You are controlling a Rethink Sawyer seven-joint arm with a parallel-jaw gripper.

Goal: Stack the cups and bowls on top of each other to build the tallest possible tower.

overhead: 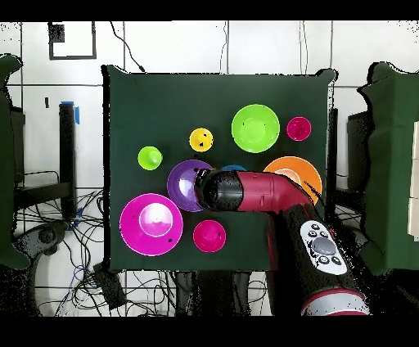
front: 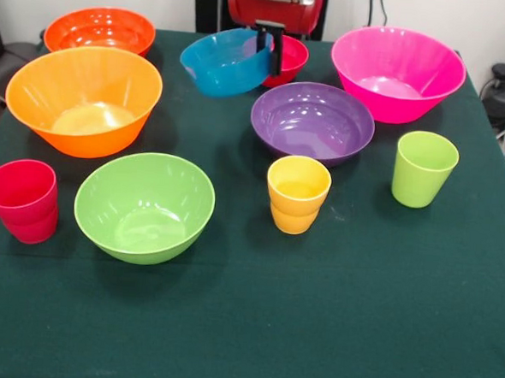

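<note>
Dark green cloth covers the table (front: 253, 326), where no tower stands yet: the black gripper (front: 271, 46) pinches the small glossy blue plastic bowl (front: 223, 62) by its rim, tilted, beside the medium purple plastic bowl (front: 312, 121), everything else unstacked.

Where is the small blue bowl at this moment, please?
In the front view the blue bowl is at the far middle of the table, tilted and held at its rim by the gripper, between the red-orange bowl and the small red bowl, to the left of the purple bowl.
</note>
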